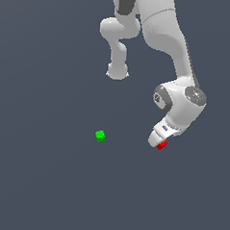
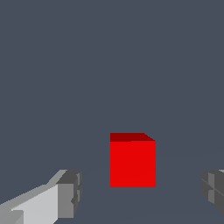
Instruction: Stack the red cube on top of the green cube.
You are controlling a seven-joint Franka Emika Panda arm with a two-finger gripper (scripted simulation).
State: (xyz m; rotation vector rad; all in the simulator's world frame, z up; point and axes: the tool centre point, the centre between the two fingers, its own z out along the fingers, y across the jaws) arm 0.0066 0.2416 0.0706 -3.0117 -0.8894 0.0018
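Note:
The red cube (image 1: 162,145) lies on the dark floor at the exterior view's right, partly covered by the arm's hand. In the wrist view the red cube (image 2: 132,162) sits between the two grey fingers (image 2: 70,192), with clear gaps on both sides. My gripper (image 2: 140,194) is open and low above the cube, touching nothing. The gripper (image 1: 158,141) itself is mostly hidden by the white hand in the exterior view. The green cube (image 1: 100,135) rests alone on the floor, well off toward the exterior view's left of the red one.
The arm's white base and links (image 1: 141,27) rise at the back of the exterior view. The flat dark grey floor (image 1: 45,180) spreads all around.

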